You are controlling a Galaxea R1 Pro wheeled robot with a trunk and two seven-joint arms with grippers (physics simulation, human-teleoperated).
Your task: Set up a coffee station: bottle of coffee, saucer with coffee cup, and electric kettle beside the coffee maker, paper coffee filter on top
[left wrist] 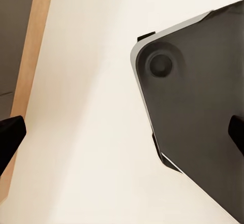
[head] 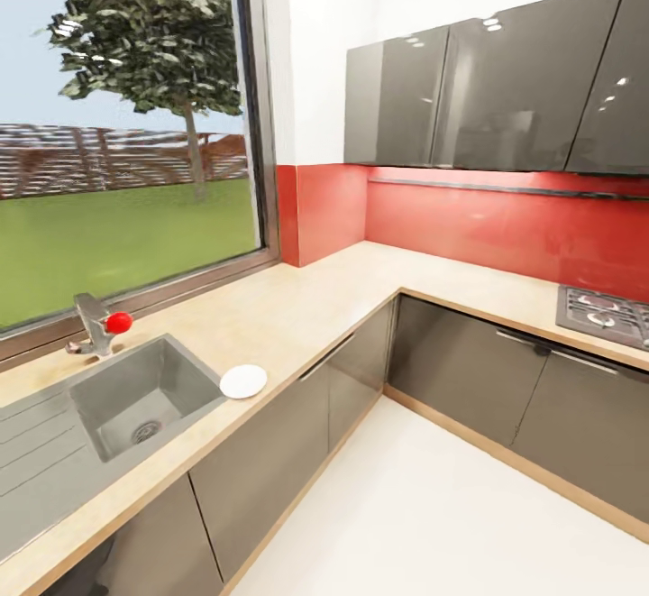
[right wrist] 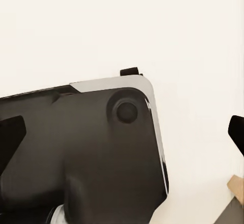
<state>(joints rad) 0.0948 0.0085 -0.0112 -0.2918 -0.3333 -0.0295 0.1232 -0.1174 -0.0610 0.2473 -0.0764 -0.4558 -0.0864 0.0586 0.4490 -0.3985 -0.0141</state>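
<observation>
A white round saucer (head: 243, 381) lies flat on the beige countertop (head: 297, 307), just right of the sink (head: 135, 398). In the left wrist view my left gripper (left wrist: 122, 135) hangs open over the pale floor, and a dark fingertip (left wrist: 10, 132) shows at the frame's edge with nothing held. My right gripper (right wrist: 122, 132) is open too, its black fingertip (right wrist: 237, 132) at the edge of the right wrist view. Both wrist cameras look down on my own dark base (left wrist: 203, 122) (right wrist: 76, 148).
The L-shaped counter turns a corner under a red backsplash. A faucet (head: 95, 325) with a red knob stands behind the sink. A stove top (head: 604, 312) sits at the right and grey wall cabinets (head: 505, 82) hang above. White floor (head: 406, 506) lies between the cabinet runs.
</observation>
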